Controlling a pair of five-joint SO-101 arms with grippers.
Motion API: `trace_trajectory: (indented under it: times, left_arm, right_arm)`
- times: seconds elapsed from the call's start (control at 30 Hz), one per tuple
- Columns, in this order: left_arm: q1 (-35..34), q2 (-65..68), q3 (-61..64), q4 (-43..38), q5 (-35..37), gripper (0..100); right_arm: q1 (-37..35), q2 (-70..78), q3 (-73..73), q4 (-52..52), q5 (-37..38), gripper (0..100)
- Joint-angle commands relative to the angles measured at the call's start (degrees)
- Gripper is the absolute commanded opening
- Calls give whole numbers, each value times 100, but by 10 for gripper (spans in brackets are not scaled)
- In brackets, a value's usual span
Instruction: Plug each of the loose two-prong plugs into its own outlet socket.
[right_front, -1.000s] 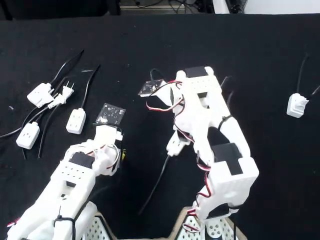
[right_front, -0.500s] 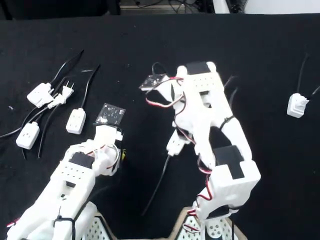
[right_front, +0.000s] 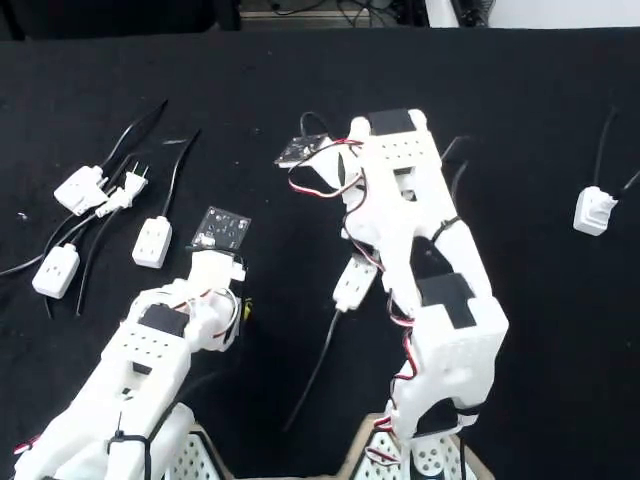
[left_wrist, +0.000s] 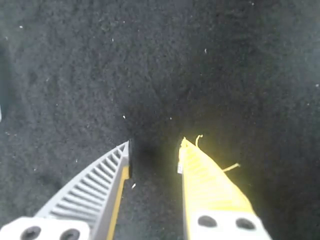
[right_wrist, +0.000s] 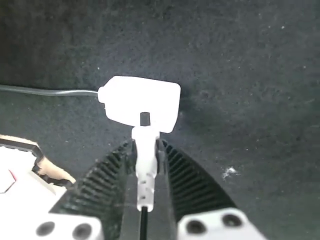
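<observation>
Well, the right gripper (right_wrist: 146, 145) was clamped on a white plug (right_wrist: 145, 167), its ribbed black jaws pressed against both sides. The plug's nose was above a white outlet socket (right_wrist: 142, 102) lying on the black table cloth (right_front: 500, 100) beside the right arm. The prongs were not yet in the socket. A thin cable (right_wrist: 50, 91) ran out of the socket's far end. The left gripper (left_wrist: 155, 145) hung just above bare cloth with its jaws apart and nothing between them. Off by the left arm lay a loose plug (right_front: 135, 180) and, near it, a spare socket (right_front: 152, 242).
</observation>
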Motion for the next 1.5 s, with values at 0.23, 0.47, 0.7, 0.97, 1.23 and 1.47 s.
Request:
trace_trajectory:
  times: [0.23, 0.47, 0.7, 0.97, 1.23, 1.47]
  left_arm:
    - [75, -97, -48, -18, 70, 166]
    - [75, -114, -48, -18, 70, 166]
    - [75, -123, -48, -18, 70, 166]
    - [75, -123, -48, -18, 70, 166]
    - [75, -123, -57, -18, 70, 166]
    - [75, -123, -57, -18, 70, 166]
  right_arm:
    - [440, -31, -57, -299, 343, 10]
    - [264, -22, 31, -299, 334, 10]
    - [176, -31, 374, -519, 316, 10]
    - [158, -57, 479, -712, 308, 10]
    - [149, -22, 488, -782, 246, 10]
    - [149, -22, 532, -985, -26, 10]
